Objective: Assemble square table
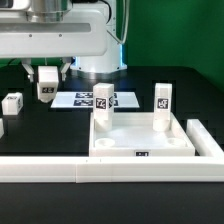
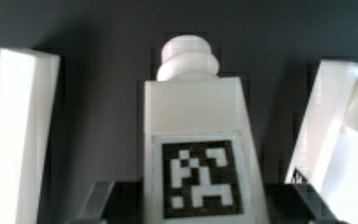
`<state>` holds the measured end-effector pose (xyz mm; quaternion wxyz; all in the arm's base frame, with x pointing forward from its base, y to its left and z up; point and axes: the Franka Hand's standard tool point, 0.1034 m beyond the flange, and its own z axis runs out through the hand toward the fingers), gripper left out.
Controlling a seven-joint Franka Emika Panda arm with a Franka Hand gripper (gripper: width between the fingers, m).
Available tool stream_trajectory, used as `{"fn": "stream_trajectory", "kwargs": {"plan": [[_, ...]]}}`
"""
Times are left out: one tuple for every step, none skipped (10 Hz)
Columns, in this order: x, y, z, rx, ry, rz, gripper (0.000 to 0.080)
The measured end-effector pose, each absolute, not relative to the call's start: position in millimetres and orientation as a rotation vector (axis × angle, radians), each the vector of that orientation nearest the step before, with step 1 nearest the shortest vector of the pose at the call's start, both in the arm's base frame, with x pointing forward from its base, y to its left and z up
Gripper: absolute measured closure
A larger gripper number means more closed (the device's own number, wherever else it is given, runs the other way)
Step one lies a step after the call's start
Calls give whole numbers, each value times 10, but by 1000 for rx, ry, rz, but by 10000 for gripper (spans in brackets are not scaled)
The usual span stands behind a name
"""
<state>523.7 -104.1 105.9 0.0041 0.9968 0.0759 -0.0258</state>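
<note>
Tabletop lay against the wall, with legs standing at its two far corners. The gripper hung well apart, jaws clamped on a third leg.

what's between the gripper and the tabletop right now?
Exterior view: only the marker board, lying flat, sits between the gripper, shut on a leg, and the tabletop. The rest of that stretch is bare.

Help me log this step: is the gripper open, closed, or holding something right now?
Gripper: closed on a white tagged leg, held between its two fingers.
</note>
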Motion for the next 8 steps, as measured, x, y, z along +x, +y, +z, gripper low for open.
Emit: {"fn": "stream_trajectory", "kwargs": {"plan": [[5310,-1010,1050,3135,200,-49,509],[5380,-943,1046,3139,147,-56,509],[5448,-849,1057,3141,114,-45,509],[5509,-727,1079,3144,69,-36,509],[5621,-590,1137,3151,30,-24,509],[5670,-556,1158,3155,20,-10,509],[5657,-567,1148,3155,18,-14,509],[5655,-567,1145,3155,18,-15,509]]}}
